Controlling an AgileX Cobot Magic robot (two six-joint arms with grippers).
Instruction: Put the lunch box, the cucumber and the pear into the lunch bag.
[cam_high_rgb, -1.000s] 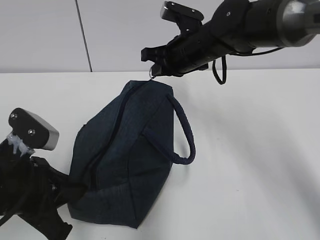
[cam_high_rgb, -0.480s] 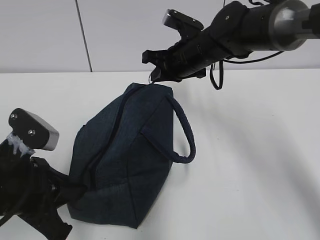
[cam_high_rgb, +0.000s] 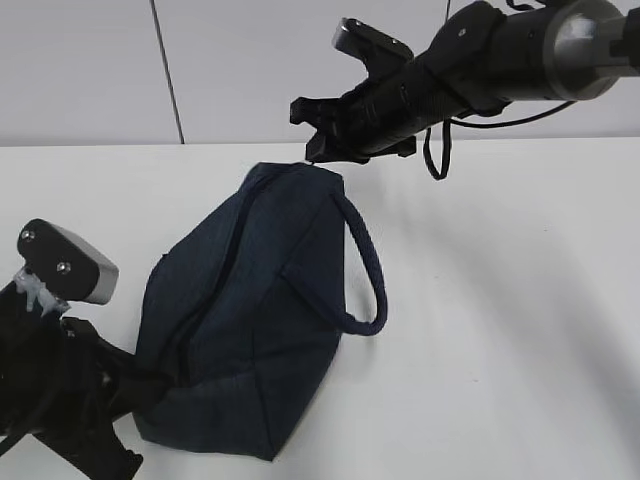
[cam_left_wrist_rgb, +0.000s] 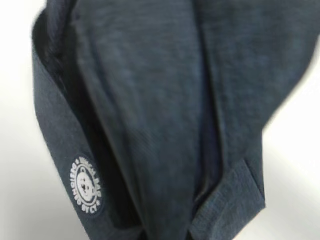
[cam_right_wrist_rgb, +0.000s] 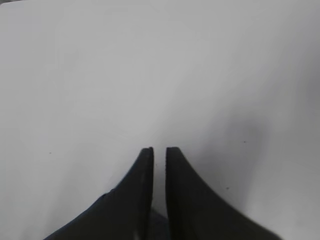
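The dark navy lunch bag lies on its side on the white table, its zip line running closed along the top and its loop handle hanging to the right. My right gripper hovers just above the bag's far end, fingers a narrow gap apart with nothing between them. My left gripper pinches the bag's near left corner; bag fabric fills its wrist view and hides the jaws. The lunch box, cucumber and pear are out of view.
Bare white table stretches right of the bag, with a pale wall behind. A round white logo patch sits on the bag's side band.
The right gripper's fingers have parted slightly and it has come down slightly at the bag's far tip. The metal ring it held no longer shows, and the bag's far end has sagged a little.
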